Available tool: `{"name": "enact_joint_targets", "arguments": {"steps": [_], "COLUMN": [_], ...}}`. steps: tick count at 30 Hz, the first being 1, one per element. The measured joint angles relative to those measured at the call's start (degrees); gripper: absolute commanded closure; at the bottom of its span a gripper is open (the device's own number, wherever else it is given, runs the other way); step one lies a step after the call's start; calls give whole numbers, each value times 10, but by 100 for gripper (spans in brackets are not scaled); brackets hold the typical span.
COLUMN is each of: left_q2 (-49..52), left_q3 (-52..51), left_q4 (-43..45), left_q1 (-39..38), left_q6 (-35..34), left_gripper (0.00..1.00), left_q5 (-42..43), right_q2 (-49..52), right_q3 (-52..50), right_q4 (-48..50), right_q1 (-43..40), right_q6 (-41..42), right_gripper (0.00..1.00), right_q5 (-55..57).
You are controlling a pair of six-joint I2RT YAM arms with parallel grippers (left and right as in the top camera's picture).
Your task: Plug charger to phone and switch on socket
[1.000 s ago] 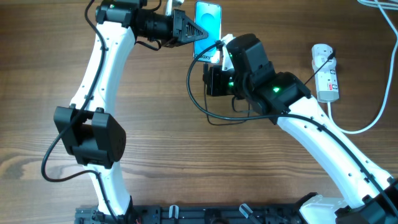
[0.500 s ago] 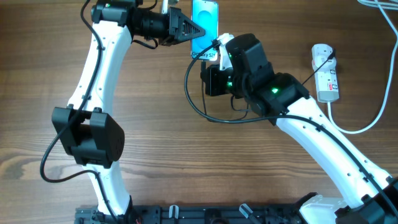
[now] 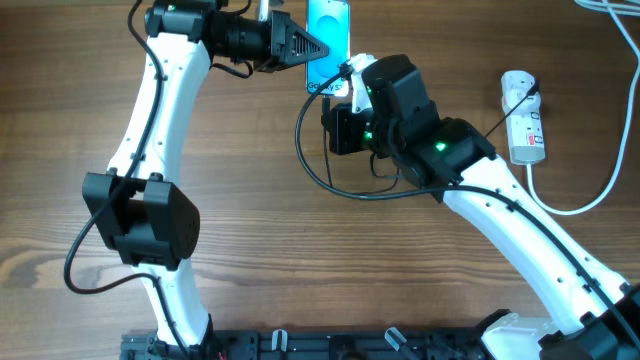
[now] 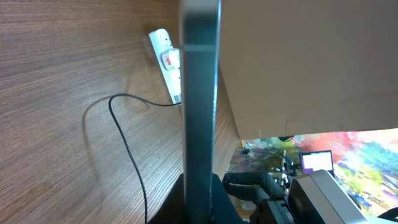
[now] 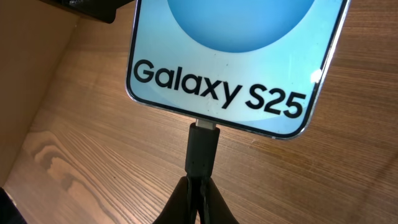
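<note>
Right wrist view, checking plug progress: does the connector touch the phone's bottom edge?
Yes, the charger tip meets the phone at its bottom edge.

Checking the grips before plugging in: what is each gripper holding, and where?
Left gripper clamps the phone by one long edge. Right gripper pinches the charger by its connector's rear end, its tip at the phone's bottom edge.

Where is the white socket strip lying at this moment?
In the overhead view, the socket lies flat on the right side of the table, just to the right of the right arm and well apart from the phone.
</note>
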Motion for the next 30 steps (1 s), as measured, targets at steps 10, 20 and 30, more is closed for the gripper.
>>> {"name": "enact_joint_targets", "arguments": {"steps": [10,20,30], "left_q2": [0,0,0], "left_q3": [0,-1,-1], "left_q4": [-6,-28,-21], "left_q1": [0,-16,-17], "left_q6": [1,3,3], "left_gripper": [96,96,96], "left_q5": [0,7,-31], "right_q2": [0,-1,-1], "right_q3": [5,36,68], "right_q4": [7,34,-54], "right_q1": [-3,-25,-26], "right_q6": [0,0,7], "right_gripper": [82,75,39], "right_q5": [-4,20,24]}}
